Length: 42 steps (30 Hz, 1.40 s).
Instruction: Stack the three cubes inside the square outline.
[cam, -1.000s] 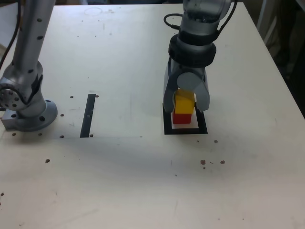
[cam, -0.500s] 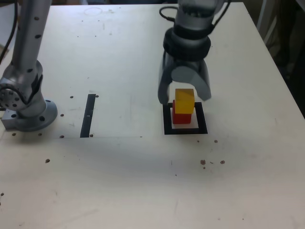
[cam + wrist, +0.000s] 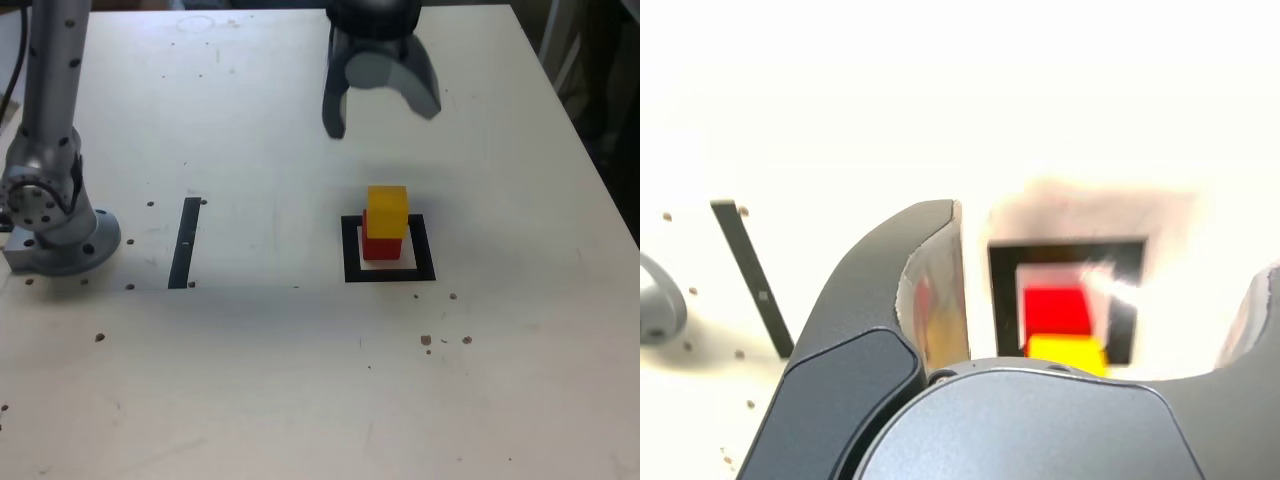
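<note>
Two cubes are stacked, yellow cube (image 3: 387, 209) on red cube (image 3: 380, 245), inside the square outline (image 3: 389, 271) at mid-desk. The pincer (image 3: 380, 105) hangs open and empty toward the far edge. The green cube is unseen and not yet stacked.

No readable text, label, brand, number or sign anywhere.

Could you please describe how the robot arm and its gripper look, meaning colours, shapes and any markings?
The arm is a silver-grey metal tube dotted with small dark screw holes, above a rounded joint and a round base flange bolted to the pale table. The gripper has two broad, curved fingers, mid-grey in the exterior view and dark grey up close in the wrist view, with a paler inner face. A thin black cable is visible now beside the arm.
</note>
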Each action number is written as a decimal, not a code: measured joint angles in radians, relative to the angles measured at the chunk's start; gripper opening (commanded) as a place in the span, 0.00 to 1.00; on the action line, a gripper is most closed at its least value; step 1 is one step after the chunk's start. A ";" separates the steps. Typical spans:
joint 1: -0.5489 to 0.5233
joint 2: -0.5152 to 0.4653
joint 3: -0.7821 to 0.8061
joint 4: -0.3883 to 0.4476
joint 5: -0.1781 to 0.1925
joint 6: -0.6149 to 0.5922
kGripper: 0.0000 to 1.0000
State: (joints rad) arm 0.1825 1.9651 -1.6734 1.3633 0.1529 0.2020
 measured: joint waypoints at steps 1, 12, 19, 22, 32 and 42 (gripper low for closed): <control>0.018 0.000 -0.015 0.005 0.005 0.017 1.00; 0.268 0.060 -0.261 0.092 0.028 0.212 1.00; 0.393 0.176 -0.445 0.133 0.025 0.311 1.00; 0.419 0.215 -0.485 0.143 0.019 0.325 1.00; 0.491 0.430 -0.760 0.203 -0.031 0.359 1.00; 0.561 0.601 -0.978 0.238 -0.055 0.382 1.00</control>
State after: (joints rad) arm 0.7432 2.5660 -2.6514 1.6012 0.0984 0.5839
